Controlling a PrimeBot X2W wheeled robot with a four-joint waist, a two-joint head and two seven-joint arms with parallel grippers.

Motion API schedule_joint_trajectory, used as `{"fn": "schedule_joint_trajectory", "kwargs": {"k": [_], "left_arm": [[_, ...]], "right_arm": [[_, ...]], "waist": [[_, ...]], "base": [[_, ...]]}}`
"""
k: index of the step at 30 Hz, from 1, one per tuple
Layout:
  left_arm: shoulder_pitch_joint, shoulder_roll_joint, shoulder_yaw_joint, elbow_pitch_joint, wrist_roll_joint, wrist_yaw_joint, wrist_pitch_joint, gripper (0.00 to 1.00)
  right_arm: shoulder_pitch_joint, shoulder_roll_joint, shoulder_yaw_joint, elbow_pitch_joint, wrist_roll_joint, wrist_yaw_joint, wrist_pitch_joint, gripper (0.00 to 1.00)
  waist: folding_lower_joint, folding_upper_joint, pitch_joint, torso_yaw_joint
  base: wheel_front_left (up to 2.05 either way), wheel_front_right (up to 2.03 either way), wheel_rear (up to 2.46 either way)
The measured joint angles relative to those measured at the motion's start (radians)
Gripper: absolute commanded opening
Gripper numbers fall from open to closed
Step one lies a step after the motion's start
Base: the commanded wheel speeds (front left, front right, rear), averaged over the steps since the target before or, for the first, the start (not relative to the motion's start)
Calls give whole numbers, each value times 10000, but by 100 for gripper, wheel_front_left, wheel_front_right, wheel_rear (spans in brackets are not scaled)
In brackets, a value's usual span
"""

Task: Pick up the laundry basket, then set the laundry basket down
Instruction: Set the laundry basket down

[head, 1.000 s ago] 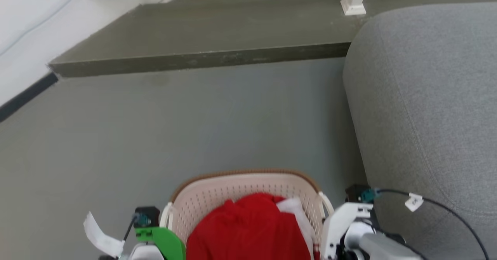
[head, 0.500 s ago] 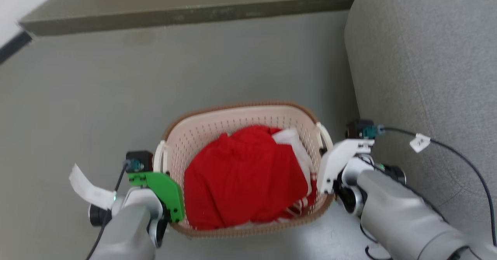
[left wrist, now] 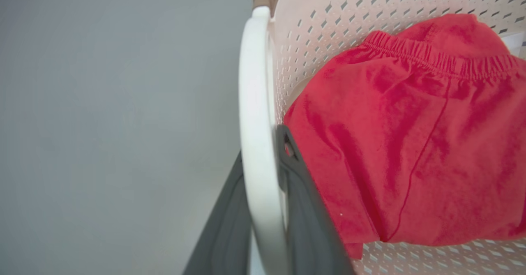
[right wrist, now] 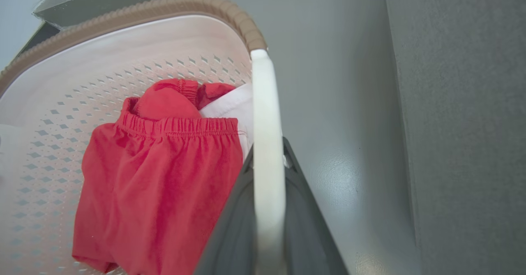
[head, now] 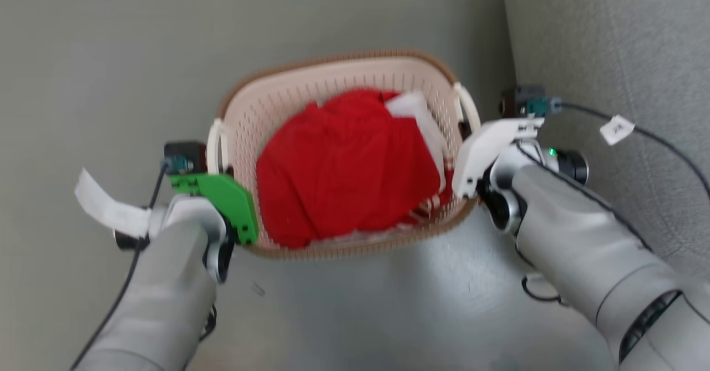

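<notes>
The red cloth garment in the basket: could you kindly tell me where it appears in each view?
Head view: red cloth garment at centre.
Left wrist view: garment at right.
Right wrist view: garment lower left.
Shared landmark: brown woven-look rim of the cream perforated plastic laundry basket.

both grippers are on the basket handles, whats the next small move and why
Probably lower both arms together, level, until the laundry basket rests on the floor. The left gripper and right gripper each straddle a white handle, so uneven motion would tip the red clothes. Whether it touches the floor yet is unclear.
</notes>
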Motion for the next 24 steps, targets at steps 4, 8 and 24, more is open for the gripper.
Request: {"fn": "schedule_joint_trajectory", "kwargs": {"k": [4, 8, 24], "left_arm": [[-497, 21, 21, -33, 148, 46, -35, 0], [-949, 36, 36, -48, 236, 52, -119, 0], [-2740, 94, 63, -130, 514, 132, -176, 0]], "right_arm": [[-477, -8, -96, 48, -8, 0, -165, 0], [-955, -12, -186, 104, -19, 0, -240, 0], [-2719, -63, -341, 374, -184, 0, -552, 0]], "waist": [[0, 0, 519, -30], [1, 0, 1044, -47], [1, 0, 3014, 36]], "base": [[0, 0, 0], [0, 0, 0], [0, 0, 0]]}}
